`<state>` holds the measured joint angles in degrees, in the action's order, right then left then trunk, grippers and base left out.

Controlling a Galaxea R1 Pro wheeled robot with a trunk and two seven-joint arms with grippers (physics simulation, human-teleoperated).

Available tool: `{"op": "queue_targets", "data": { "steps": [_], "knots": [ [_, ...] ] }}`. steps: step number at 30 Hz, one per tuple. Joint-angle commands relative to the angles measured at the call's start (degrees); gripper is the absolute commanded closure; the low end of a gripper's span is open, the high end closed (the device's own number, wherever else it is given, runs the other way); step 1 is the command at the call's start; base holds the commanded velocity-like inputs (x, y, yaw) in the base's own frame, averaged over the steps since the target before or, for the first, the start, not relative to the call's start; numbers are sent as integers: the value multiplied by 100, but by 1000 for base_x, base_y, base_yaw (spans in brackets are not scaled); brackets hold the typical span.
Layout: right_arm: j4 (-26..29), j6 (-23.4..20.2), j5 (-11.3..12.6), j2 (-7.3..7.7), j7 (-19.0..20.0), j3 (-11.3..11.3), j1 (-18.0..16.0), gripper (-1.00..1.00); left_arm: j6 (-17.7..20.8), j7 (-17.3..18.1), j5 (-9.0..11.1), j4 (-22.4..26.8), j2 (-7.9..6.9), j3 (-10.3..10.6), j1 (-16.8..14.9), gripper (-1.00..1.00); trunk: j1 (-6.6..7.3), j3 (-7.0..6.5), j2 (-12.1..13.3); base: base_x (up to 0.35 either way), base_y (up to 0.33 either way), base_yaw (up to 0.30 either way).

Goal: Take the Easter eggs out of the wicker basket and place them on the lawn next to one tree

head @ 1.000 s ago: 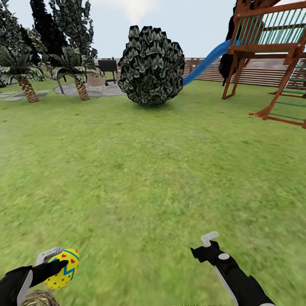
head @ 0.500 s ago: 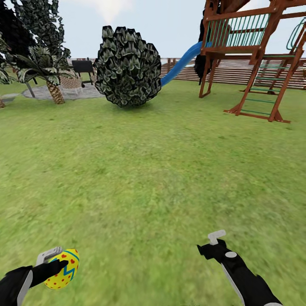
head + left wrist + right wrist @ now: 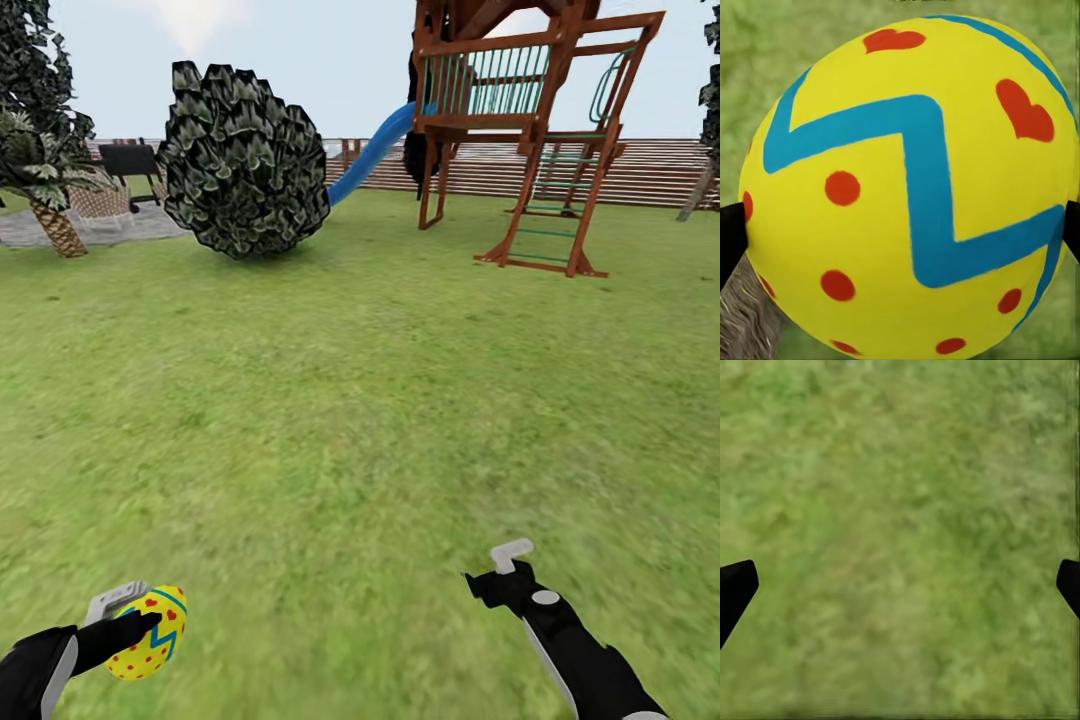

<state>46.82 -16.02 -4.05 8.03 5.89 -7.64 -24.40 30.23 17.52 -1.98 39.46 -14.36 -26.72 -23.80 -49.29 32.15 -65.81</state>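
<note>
Carrying step: the left hand (image 3: 128, 622) grips one egg (image 3: 150, 632) at seven o'clock above the lawn (image 3: 360, 420); the right hand (image 3: 500, 565) hangs wide, empty. Next, find a tree.

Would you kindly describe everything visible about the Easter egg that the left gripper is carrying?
The Easter egg is bright yellow and smooth, painted with a teal zigzag band, a thin teal line near one end, and red dots and hearts. It looks whole and clean. It is clamped in the left gripper, whose dark fingertips press on opposite sides of it. It is held in the air above the lawn, tilted slightly, at the lower left of the head view; nothing but the gripper touches it.
</note>
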Motion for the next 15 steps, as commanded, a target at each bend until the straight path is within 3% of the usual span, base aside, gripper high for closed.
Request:
{"op": "queue_targets", "data": {
  "steps": [1, 11, 15],
  "knots": [
    [10, -33, -44, 5, 19, -10, -4, -100, 35, 41, -21, 9, 3, -26, -2, 100, 22, -16, 38, 0, 0, -300],
    [12, -41, -22, 33, 26, -3, -4, -100, 35, 47, -21, 9, 10, -26, -2, 100, 242, -223, 439, 0, 0, -300],
    [12, -42, 0, 33, 26, 98, -4, -100, 35, 49, -21, 9, 8, -24, -2, 100, 330, -307, 600, 0, 0, -300]
  ]
}}
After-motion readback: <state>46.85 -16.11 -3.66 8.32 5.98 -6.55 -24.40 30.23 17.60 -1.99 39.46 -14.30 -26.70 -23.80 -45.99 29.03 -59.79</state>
